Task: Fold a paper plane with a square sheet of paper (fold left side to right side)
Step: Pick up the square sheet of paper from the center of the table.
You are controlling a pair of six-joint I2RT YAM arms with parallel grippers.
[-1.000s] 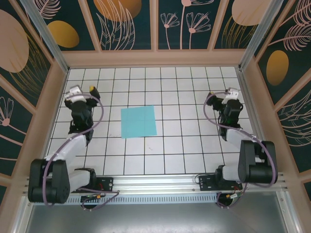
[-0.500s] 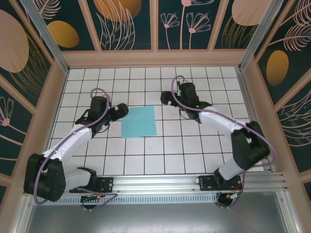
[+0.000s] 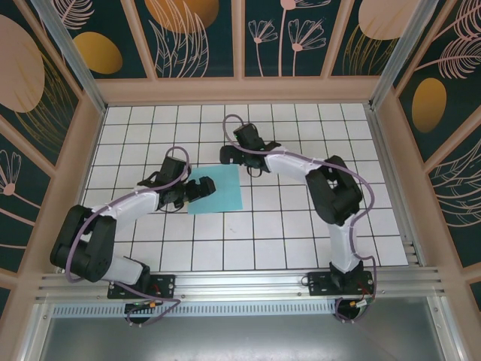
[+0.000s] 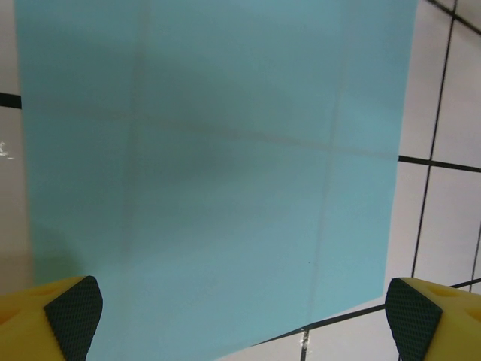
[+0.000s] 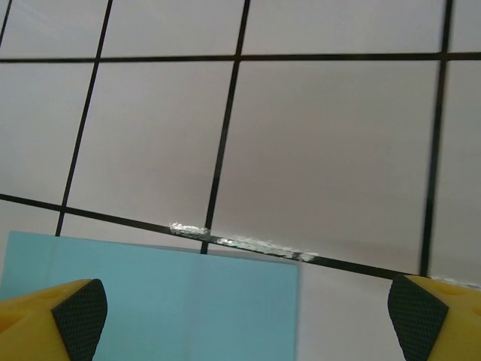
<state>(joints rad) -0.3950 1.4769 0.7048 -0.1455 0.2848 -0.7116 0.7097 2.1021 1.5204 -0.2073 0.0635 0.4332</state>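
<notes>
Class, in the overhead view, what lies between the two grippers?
In the top view, a corner of the square sheet of paper lies between left gripper and right gripper.

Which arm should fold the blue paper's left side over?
Probably the left: the left gripper is open at the left edge of the paper; the right gripper is by its far edge.

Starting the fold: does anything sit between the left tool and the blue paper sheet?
Nothing visible. The open left tool is at the left edge of the square sheet of paper, which lies bare.
</notes>
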